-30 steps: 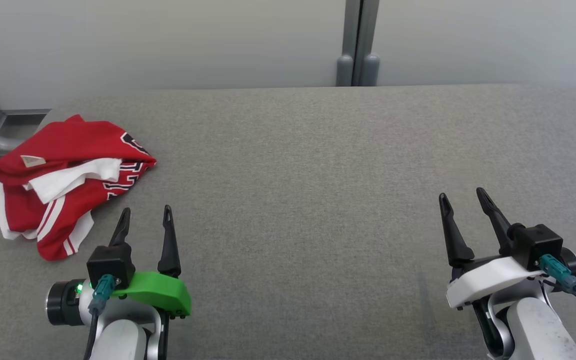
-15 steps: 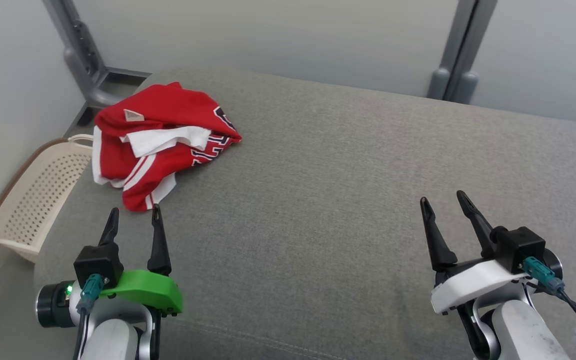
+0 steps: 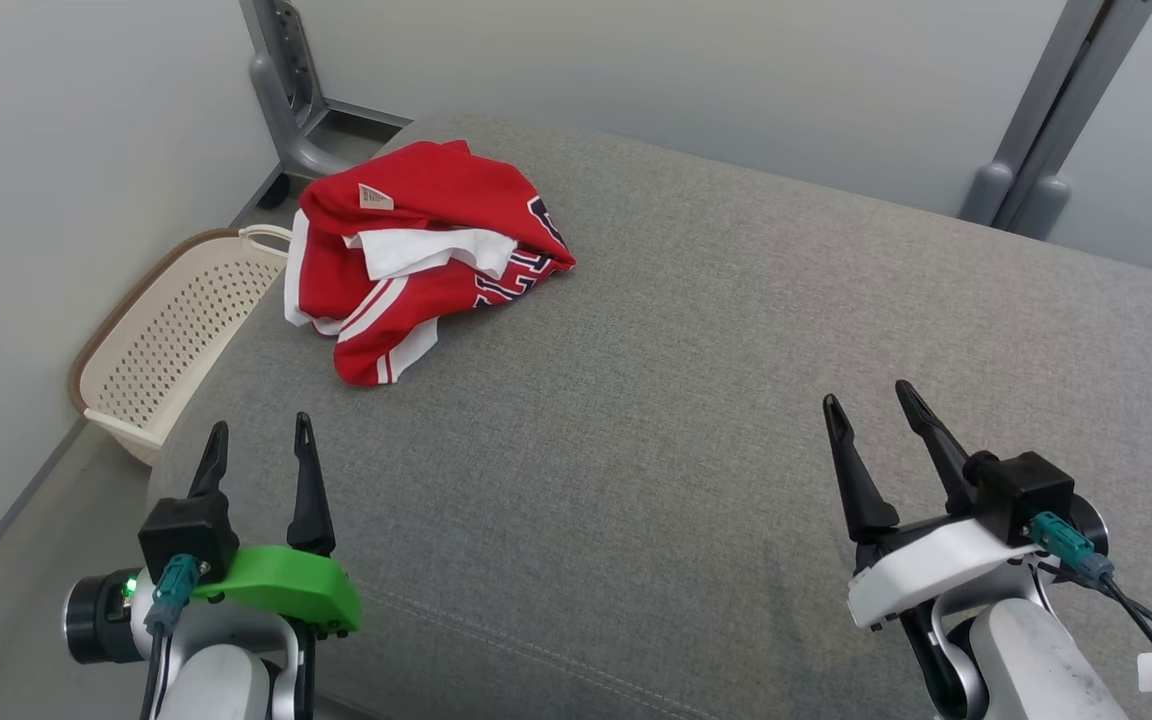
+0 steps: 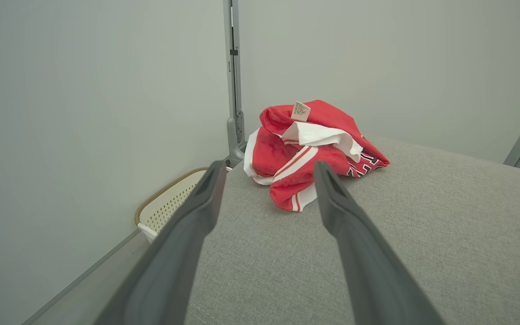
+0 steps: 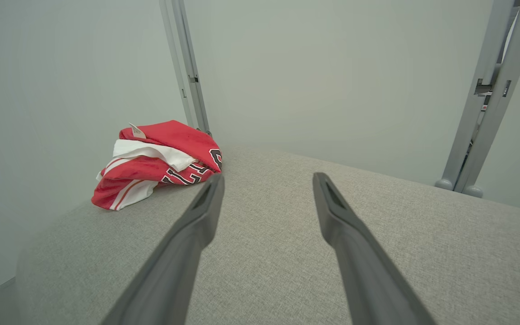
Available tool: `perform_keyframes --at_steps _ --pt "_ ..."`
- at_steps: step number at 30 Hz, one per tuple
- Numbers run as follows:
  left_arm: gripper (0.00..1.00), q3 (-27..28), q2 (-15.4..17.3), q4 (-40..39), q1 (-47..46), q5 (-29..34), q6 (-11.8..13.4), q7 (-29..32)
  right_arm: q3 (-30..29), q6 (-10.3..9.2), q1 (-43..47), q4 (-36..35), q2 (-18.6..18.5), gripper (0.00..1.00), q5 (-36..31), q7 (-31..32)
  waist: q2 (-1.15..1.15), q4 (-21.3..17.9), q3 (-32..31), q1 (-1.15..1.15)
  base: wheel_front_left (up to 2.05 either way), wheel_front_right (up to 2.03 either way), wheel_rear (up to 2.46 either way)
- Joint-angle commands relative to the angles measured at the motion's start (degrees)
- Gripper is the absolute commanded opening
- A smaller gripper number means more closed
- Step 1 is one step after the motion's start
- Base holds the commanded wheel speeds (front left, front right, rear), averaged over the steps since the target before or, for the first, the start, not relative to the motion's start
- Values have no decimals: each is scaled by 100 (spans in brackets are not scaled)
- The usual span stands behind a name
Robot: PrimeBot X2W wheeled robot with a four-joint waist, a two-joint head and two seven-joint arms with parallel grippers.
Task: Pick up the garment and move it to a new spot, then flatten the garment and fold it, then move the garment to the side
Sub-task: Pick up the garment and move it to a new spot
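A crumpled red and white garment [image 3: 416, 250] lies near the far left corner of the grey padded surface [image 3: 716, 400]. In the left wrist view the garment [image 4: 309, 149] sits ahead, just beyond the fingertips; in the right wrist view the garment [image 5: 156, 164] lies far off to the left. My left gripper [image 3: 258, 442] hovers open and empty over the surface's near left edge, well short of the garment. My right gripper [image 3: 869, 405] stands open and empty at the near right.
A cream perforated basket [image 3: 166, 340] sits on the floor against the surface's left side, also in the left wrist view as the basket [image 4: 169, 203]. Grey metal posts [image 3: 281, 90] [image 3: 1046, 130] rise behind. Pale walls close in at the left and back.
The head camera has swung to the left, so the garment and basket now sit nearer the picture's middle. Both grippers stay open and have swung left along with it.
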Motion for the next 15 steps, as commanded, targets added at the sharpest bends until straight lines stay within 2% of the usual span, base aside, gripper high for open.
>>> perform_keyframes --at_steps 1,12,15 --pt "100 -16 37 -31 0 -17 30 -11 12 0 -67 5 -21 100 31 -17 0 -32 7 0 0 0 0" --pt "100 -75 56 -67 -83 -76 25 50 51 0 -31 36 -35 100 49 -17 0 -116 -1 0 0 0 0" --pt "100 -140 90 -138 -256 -153 -152 146 66 0 -33 39 -48 100 57 -17 0 -113 17 0 0 0 0"
